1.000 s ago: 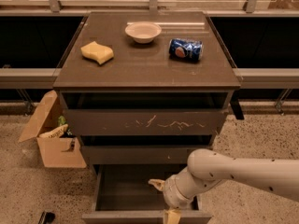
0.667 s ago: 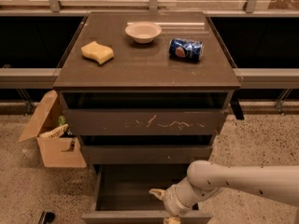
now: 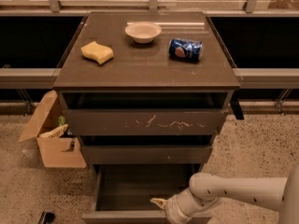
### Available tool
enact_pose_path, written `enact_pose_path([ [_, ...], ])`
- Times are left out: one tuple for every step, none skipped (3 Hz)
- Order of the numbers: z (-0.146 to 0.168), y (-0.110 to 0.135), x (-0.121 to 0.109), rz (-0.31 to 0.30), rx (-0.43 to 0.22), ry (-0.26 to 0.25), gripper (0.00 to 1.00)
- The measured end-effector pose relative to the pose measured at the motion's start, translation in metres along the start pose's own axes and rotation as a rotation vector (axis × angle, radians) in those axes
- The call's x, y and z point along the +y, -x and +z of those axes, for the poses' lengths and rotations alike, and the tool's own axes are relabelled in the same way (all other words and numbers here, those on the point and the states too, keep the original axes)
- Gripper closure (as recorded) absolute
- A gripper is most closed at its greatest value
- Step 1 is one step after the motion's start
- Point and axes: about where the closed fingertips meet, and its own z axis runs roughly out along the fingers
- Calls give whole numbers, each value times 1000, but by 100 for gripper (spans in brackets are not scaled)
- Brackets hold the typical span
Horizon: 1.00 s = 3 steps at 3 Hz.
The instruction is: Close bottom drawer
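Well, the plain, dark grey-brown bottom drawer (image 3: 135,186) stands pulled out at the near foot of the brown three-drawer cabinet (image 3: 145,66); the pale robot gripper (image 3: 159,202) sits low outside it, near right, by its front (open or closed, I cannot tell).

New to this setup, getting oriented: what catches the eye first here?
The bottom drawer stands pulled out of the dark cabinet, with the gripper just outside its front, right of centre. On top sit a yellow sponge, a bowl and a blue can on its side.
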Motion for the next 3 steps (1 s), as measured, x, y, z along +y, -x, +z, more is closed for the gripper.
enact_pose_path([
  [14, -30, -11, -18, 8, 2, 18],
  [37, -78, -23, -40, 9, -20, 49],
  [48, -100, -25, -49, 9, -45, 72],
])
